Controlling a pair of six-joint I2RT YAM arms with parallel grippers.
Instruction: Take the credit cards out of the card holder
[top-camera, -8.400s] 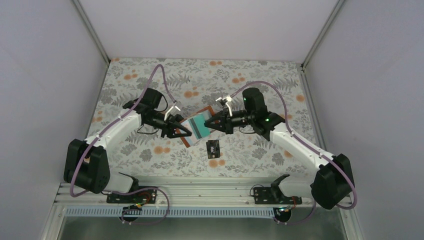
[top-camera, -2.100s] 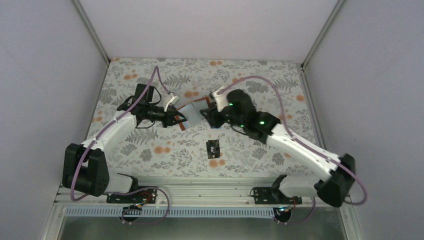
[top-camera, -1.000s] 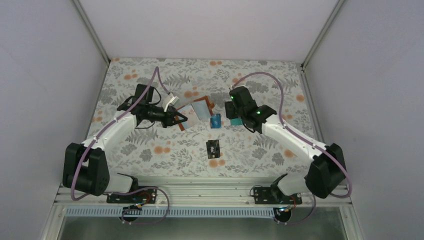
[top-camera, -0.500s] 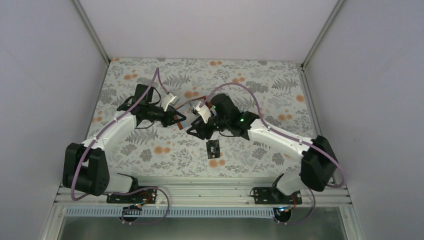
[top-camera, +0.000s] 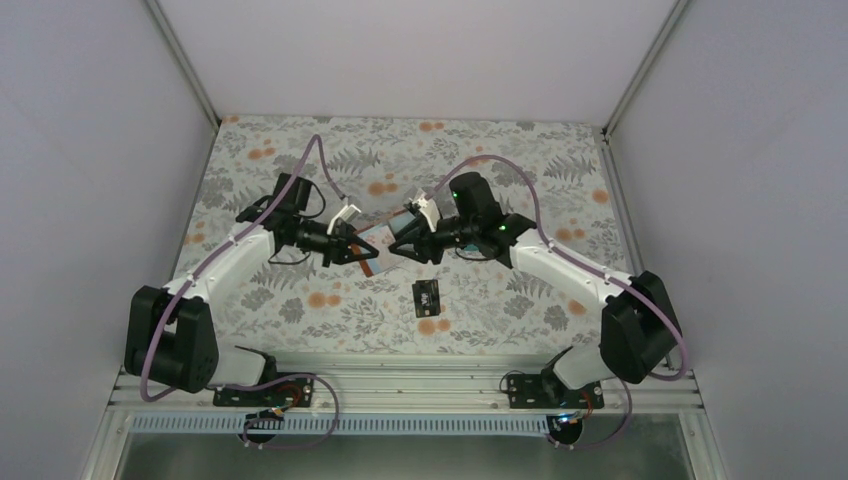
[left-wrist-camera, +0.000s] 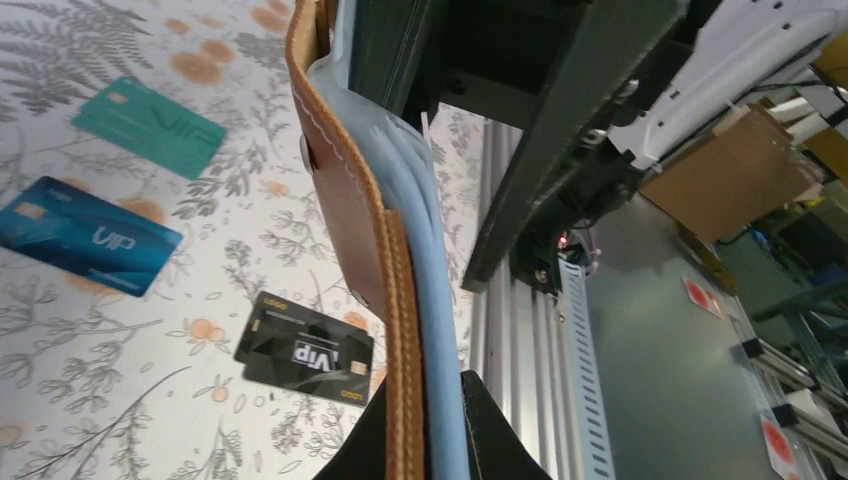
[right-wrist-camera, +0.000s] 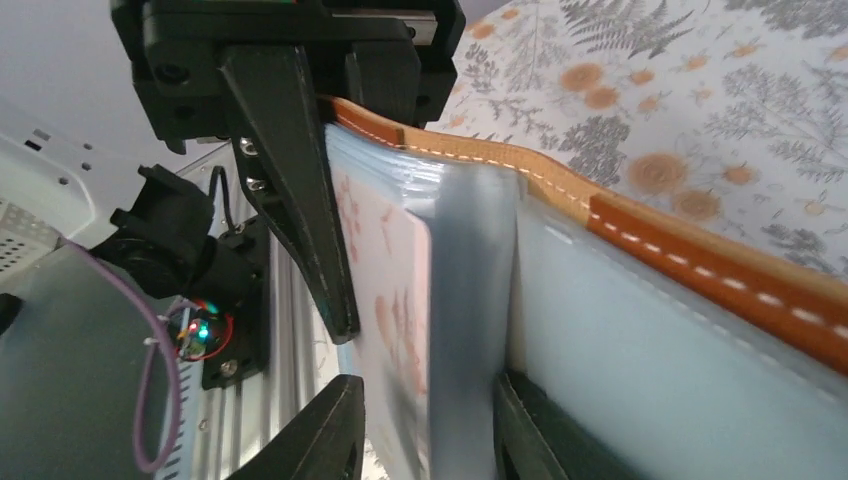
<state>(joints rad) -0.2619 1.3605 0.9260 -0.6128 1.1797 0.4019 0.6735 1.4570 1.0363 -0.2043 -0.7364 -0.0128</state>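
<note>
Top external: both arms stretch to mid-table and meet at the card holder (top-camera: 383, 234).
Left gripper (top-camera: 356, 250) comes in from 8 o'clock, clamped on the holder's brown edge; right gripper (top-camera: 402, 243) comes from 3 o'clock. Only the right wrist shows the pale pink card (right-wrist-camera: 395, 290) in a pocket between fingers set narrowly apart; cannot tell if gripped. The left wrist shows the teal card (left-wrist-camera: 150, 127) and blue card (left-wrist-camera: 88, 248) lying loose near the black card (top-camera: 427, 296), 5 o'clock of the holder.
</note>
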